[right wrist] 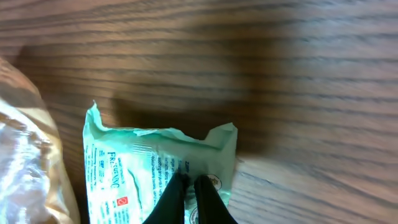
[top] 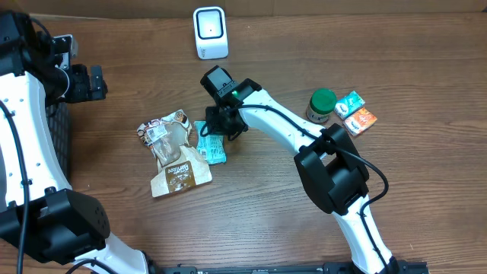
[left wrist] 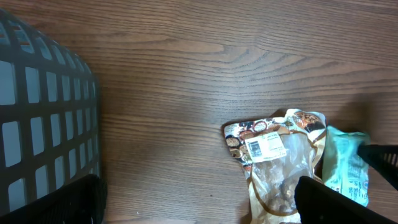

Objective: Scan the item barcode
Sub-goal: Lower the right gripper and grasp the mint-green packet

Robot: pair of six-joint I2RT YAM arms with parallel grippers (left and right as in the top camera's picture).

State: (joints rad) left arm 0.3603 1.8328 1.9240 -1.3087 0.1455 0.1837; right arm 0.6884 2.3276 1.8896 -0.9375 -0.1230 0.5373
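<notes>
The right black two-finger gripper (right wrist: 188, 190), closed tight, is pinching a thin edge of the mint-green plastic packet (right wrist: 134, 165) lying on the wooden table (right wrist: 292, 68) beside the brown snack bag (top: 175, 164), likely risking the slick film slipping free when lifted.

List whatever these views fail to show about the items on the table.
- Barcode of the teal packet: unseen. The right wrist view cuts the packet at its bottom edge, the right gripper covers part, and overhead the gripper hides only part of it.
- White label on the brown bag: print too small, left wrist view.
- Small packets by the green-lidded jar: text too small, overhead.
</notes>
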